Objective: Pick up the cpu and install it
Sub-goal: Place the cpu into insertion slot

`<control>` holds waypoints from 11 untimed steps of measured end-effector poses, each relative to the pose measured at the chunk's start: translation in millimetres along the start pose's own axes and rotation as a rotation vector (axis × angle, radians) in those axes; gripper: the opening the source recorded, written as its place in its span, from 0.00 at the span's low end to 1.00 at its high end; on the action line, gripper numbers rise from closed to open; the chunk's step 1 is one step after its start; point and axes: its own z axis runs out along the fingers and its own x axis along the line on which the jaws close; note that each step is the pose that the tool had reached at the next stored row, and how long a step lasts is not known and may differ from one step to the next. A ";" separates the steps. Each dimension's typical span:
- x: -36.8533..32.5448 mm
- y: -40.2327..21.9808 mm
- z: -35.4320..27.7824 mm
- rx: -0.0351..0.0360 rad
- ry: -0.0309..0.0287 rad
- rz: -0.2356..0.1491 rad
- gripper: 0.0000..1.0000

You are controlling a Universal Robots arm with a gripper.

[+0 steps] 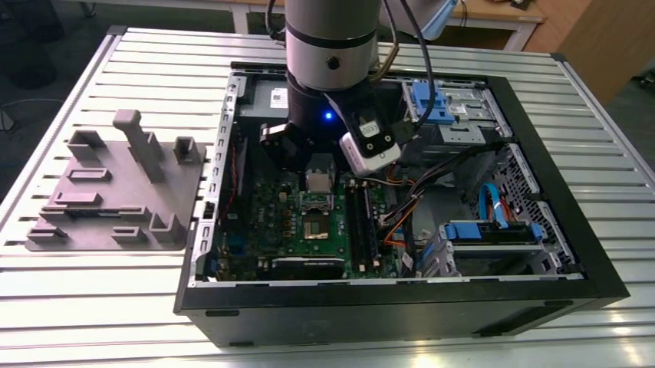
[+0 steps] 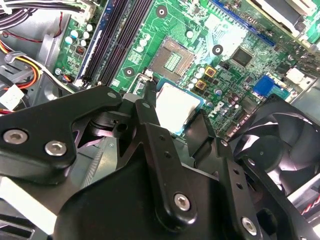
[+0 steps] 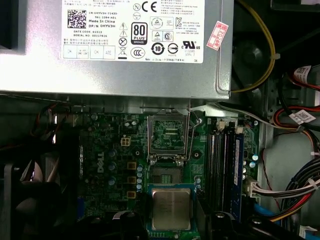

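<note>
The cpu (image 2: pixel 172 102) is a small silvery square chip with a pale edge, held between two black fingers (image 2: pixel 147 107). My gripper (image 2: pixel 176 114) is shut on it and hovers just above the green motherboard (image 2: pixel 235 30). The dark metal-framed socket (image 2: pixel 172 59) lies a short way ahead of the chip, uncovered, with its contacts showing. In the first wrist view the cpu (image 3: pixel 171 207) hangs beside the socket (image 3: pixel 165 175), whose hinged frame (image 3: pixel 169 135) stands open. In the exterior view the gripper (image 1: pixel 315 172) and cpu (image 1: pixel 319 182) are inside the open computer case (image 1: pixel 409 307).
A grey fixture tray (image 1: pixel 113 192) with plastic blocks sits at the exterior view's left on the slatted table. Around the socket are memory slots (image 3: pixel 222 165), a black fan (image 2: pixel 280 145), the silver power supply (image 3: pixel 125 75), loose cables (image 3: pixel 295 190) and blue drive brackets (image 1: pixel 435 103).
</note>
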 end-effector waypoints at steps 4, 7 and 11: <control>0.0 0.0 0.1 0.0000 0.0000 0.000 0.47; 0.0 0.0 0.1 -0.0001 0.0000 0.000 0.47; 0.1 0.1 3.7 -0.0002 -0.0001 0.000 0.47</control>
